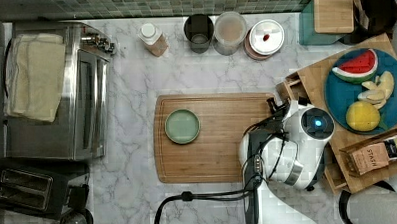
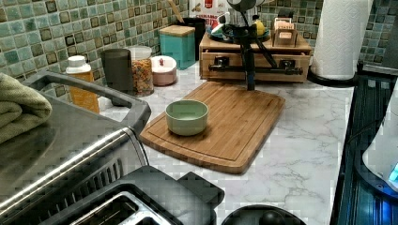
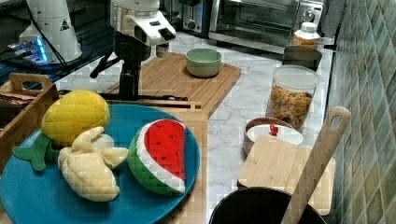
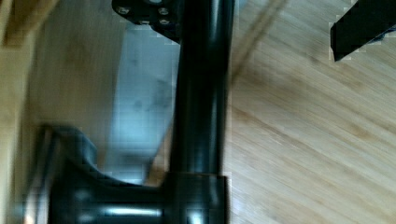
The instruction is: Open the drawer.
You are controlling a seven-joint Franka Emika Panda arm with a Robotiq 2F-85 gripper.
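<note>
The drawer (image 2: 253, 61) is the light wooden front of the boxy stand at the back of the left view, with a thin black bar handle (image 2: 277, 70) across it. In the top view the drawer (image 1: 287, 86) juts a little from the stand's left side. My gripper (image 2: 249, 84) hangs straight down in front of the handle's middle, its tips just above the cutting board (image 2: 220, 122). Seen from the wrist, the handle (image 4: 201, 93) runs close by, and one black finger (image 4: 359, 28) stands well apart from it. The right view has the gripper (image 3: 127, 93) at the handle (image 3: 159, 98).
A blue plate (image 1: 336, 94) of toy fruit and a tea box (image 1: 370, 156) sit on the stand. A green bowl (image 1: 182, 126) rests on the cutting board. Jars (image 1: 229, 31) line the back wall. A toaster oven (image 1: 60, 92), a toaster (image 1: 29, 185) and a paper towel roll (image 2: 340, 37) stand nearby.
</note>
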